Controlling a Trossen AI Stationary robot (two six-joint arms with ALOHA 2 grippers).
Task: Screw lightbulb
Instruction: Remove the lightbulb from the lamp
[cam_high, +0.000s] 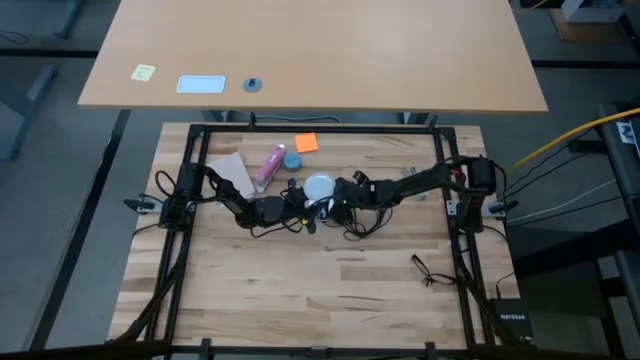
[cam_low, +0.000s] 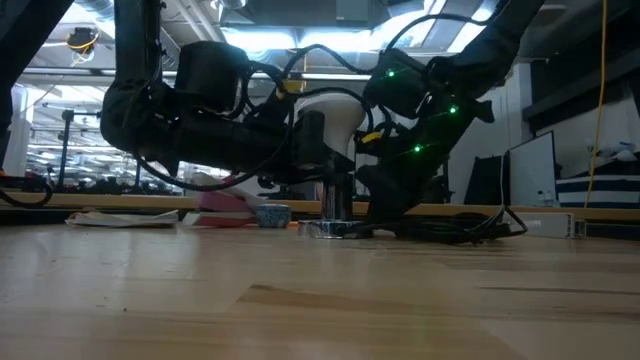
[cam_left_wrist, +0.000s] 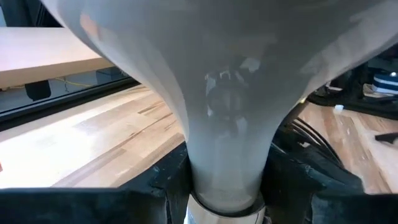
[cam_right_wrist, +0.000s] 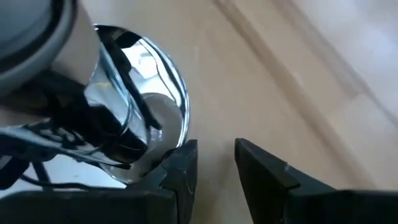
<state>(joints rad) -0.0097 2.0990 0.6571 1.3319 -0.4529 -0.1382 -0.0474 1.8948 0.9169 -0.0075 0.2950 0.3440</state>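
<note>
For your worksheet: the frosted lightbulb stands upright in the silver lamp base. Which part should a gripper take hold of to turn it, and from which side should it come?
Grip the lightbulb at its narrow neck, just above the lamp base, coming in level from the side. The neck fits between the fingers, where the wide globe probably would not. The left gripper already straddles the neck this way; the right gripper sits by the base.

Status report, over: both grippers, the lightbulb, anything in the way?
Left gripper shut on the lightbulb at its neck, bulb upright on the lamp base. Right gripper open, low beside the base. Nothing blocking seen.
</note>
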